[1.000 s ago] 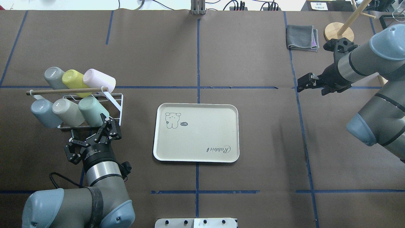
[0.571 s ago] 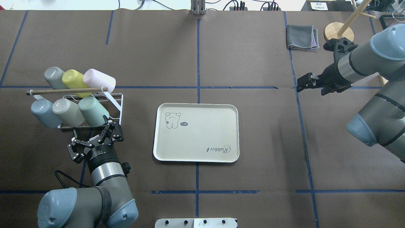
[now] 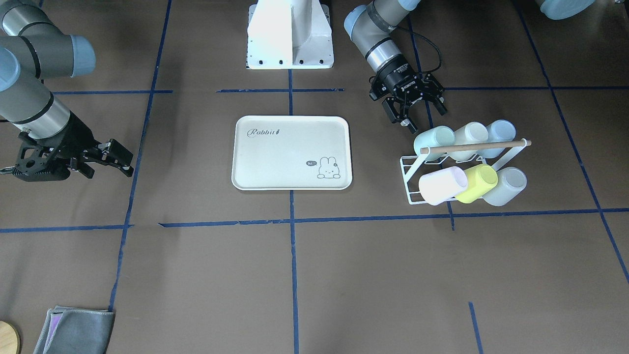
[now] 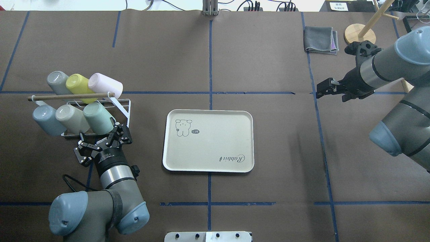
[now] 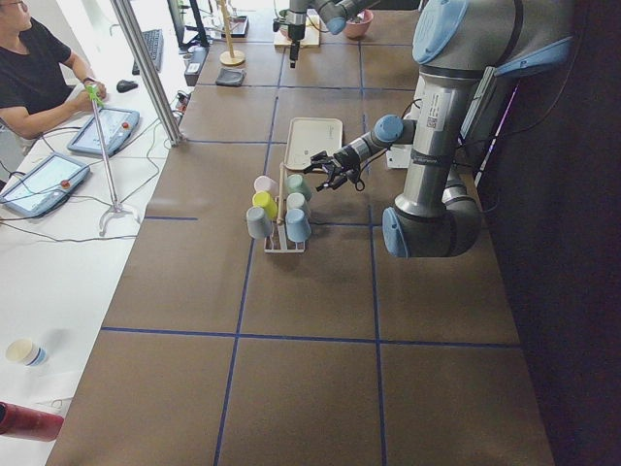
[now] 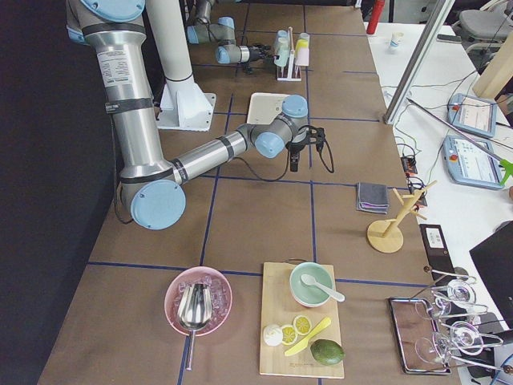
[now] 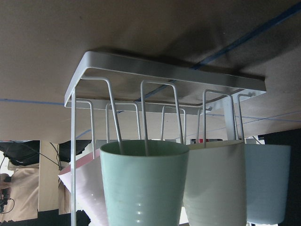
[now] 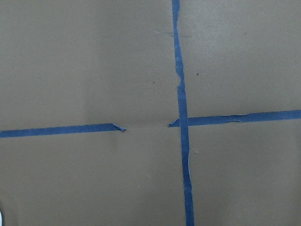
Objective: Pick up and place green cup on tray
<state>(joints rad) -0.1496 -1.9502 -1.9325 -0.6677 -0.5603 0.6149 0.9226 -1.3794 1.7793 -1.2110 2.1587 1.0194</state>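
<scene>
The green cup lies tilted on a white wire rack, rightmost in the near row, also seen in the front-facing view. It fills the lower middle of the left wrist view. My left gripper is open, its fingers spread on either side of the cup's near end, just short of it and holding nothing; it also shows from the front. The tray lies flat mid-table with nothing on it. My right gripper hovers far right, open and holding nothing.
The rack also holds a blue cup, a beige cup, a grey cup, a yellow-green cup and a pink cup under a wooden rod. A grey cloth and wooden stand sit back right.
My left arm has shifted only slightly, keeping the open gripper beside the green cup's near end. The right gripper has barely moved.
</scene>
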